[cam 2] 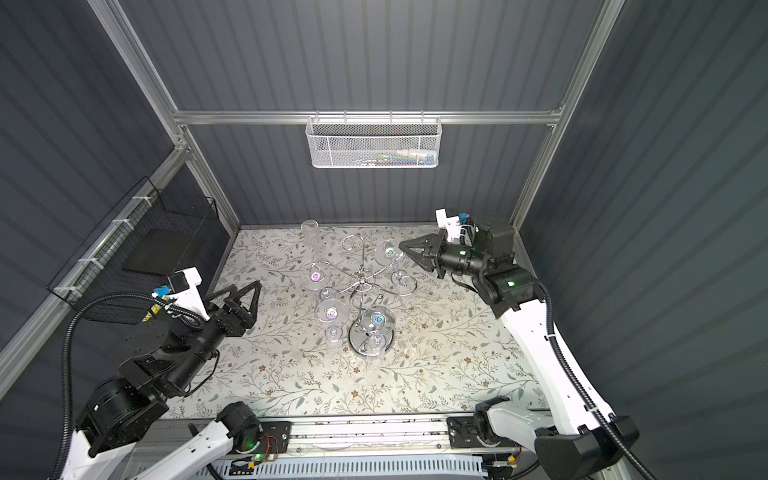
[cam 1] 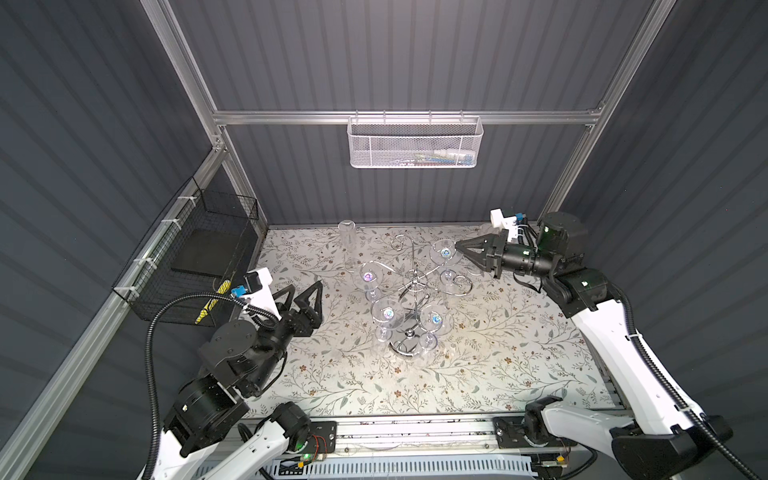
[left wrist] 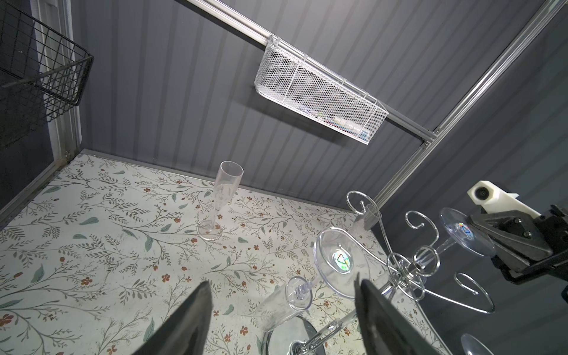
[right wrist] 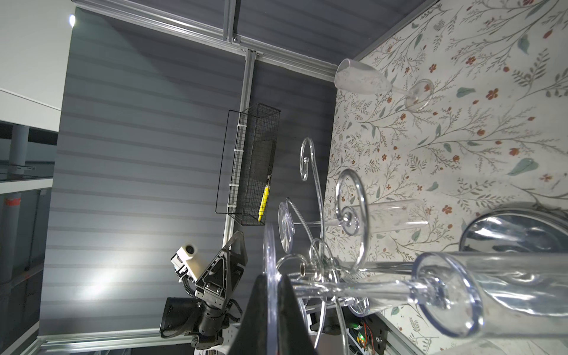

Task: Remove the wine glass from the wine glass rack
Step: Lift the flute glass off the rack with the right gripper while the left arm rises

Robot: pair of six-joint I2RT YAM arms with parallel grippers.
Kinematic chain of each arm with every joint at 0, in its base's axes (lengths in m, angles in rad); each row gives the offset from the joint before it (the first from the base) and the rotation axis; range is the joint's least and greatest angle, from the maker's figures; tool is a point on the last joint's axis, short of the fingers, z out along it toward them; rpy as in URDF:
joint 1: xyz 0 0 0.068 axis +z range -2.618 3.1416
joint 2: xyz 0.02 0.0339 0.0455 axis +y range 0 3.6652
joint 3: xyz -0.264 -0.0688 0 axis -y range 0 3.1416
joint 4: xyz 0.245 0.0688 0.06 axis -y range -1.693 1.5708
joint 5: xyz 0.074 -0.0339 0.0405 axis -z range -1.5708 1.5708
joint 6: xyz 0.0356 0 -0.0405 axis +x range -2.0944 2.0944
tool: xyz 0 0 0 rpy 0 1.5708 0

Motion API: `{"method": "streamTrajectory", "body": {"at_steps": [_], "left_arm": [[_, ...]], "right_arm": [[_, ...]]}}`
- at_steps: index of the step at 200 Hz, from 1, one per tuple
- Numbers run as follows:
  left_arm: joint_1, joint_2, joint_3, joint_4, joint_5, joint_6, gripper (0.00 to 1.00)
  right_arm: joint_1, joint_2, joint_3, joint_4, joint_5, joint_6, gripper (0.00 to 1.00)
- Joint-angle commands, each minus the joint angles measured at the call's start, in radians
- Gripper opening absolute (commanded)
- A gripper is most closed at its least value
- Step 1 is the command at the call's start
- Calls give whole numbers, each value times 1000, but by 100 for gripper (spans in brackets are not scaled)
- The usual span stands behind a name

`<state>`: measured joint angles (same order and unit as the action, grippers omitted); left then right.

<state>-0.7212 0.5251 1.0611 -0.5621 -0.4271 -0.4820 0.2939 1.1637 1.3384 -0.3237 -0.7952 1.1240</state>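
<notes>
The right gripper (cam 1: 458, 246) pinches the foot of a wine glass (cam 1: 444, 253) hanging on the wine glass rack (cam 1: 414, 285), just beyond its jaws; the left gripper (cam 1: 306, 288) gapes empty, well apart.

Dark grey ribbed walls (cam 1: 395, 54) enclose a floral tabletop (cam 1: 498, 353). A white mesh basket (cam 1: 415, 145) hangs far beyond both jaws; a black wire basket (cam 1: 174, 245) beside the left jaws.

The wine glass rack (cam 1: 412, 284) is mirror-shiny chrome wire, the wine glass (cam 1: 445, 252) clear.
</notes>
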Motion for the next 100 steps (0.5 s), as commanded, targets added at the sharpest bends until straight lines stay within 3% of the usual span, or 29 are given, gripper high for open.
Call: {"method": "streamTrajectory", "body": {"at_steps": [1, 52, 100], "left_arm": [[-3, -9, 28, -12, -14, 15, 75], [-4, 4, 26, 50, 19, -16, 76], [-4, 96, 78, 113, 140, -83, 75]], "right_arm": [[-21, -27, 39, -6, 4, -38, 0], [-80, -68, 44, -35, -1, -69, 0], [-127, -99, 85, -58, 3, -149, 0]]}}
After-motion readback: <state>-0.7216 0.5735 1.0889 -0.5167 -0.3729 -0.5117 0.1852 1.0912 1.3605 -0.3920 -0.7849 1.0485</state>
